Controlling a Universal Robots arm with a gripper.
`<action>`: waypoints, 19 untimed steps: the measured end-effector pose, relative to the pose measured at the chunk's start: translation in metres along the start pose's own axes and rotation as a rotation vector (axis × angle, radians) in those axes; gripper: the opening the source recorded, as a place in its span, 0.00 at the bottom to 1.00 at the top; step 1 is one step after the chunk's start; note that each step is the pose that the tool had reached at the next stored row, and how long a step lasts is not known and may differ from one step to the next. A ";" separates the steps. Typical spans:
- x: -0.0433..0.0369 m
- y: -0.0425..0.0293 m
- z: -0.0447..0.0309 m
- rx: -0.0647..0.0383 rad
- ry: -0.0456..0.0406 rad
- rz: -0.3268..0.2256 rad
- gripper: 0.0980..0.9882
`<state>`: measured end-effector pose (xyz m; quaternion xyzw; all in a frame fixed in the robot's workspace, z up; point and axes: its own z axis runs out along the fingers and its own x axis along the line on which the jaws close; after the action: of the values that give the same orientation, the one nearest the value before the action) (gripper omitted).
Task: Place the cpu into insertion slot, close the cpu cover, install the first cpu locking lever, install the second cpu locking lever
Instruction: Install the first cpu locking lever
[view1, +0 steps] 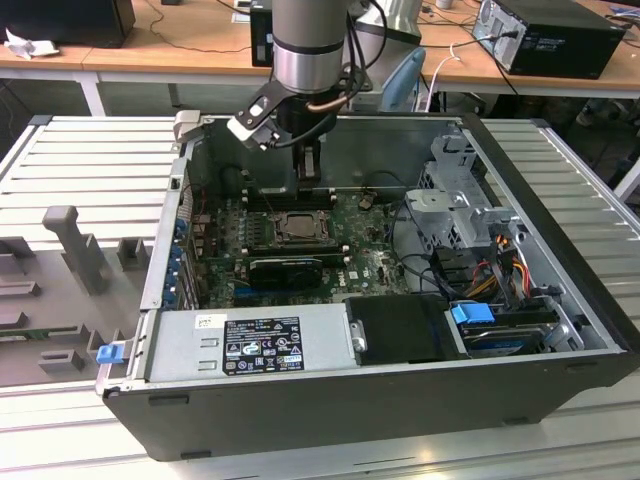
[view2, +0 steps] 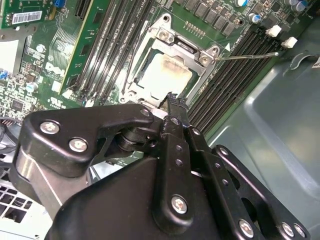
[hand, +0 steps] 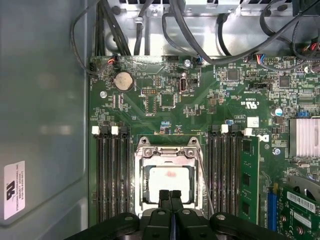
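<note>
Exterior view first: the arm had its end effector (view1: 308, 172) down inside the open computer case (view1: 400, 400), which lay on the slatted counter (view1: 80, 160). It hung just above the insertion slot (view1: 298, 228) on the green circuit board (view1: 370, 265).

And in both wrist views the end effector (hand: 170, 194) had its two black fingers pressed together, tip to tip, with nothing pinched between them. In the second wrist view the joined tip (view2: 173, 98) sat right at the near edge of the socket; whether it touched the metal I couldn't tell.

The cpu (hand: 170, 177) was already seated, its pale face flat and square inside the insertion slot (hand: 143, 182). The cpu cover (hand: 167, 152) was down too, its silvery frame lying around the chip, the face showing through the cut-out centre.

In the second wrist view the cpu (view2: 165, 77) showed a brownish smudge on top, ringed by the cpu cover (view2: 185, 47). A thin metal lever (view2: 247, 55) ran out from the cover's corner across the long black memory slots (view2: 225, 85). Whether that lever was latched I couldn't tell.
</note>
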<state>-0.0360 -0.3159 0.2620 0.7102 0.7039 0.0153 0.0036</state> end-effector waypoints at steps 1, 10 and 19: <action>0.0000 0.0000 -0.0005 0.000 0.0001 0.000 0.01; 0.0002 0.0003 -0.0132 0.000 0.0001 0.000 0.01; 0.0003 0.0005 -0.0186 0.000 0.0000 0.000 0.01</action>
<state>-0.0360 -0.3159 0.2806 0.7101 0.7039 0.0154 0.0036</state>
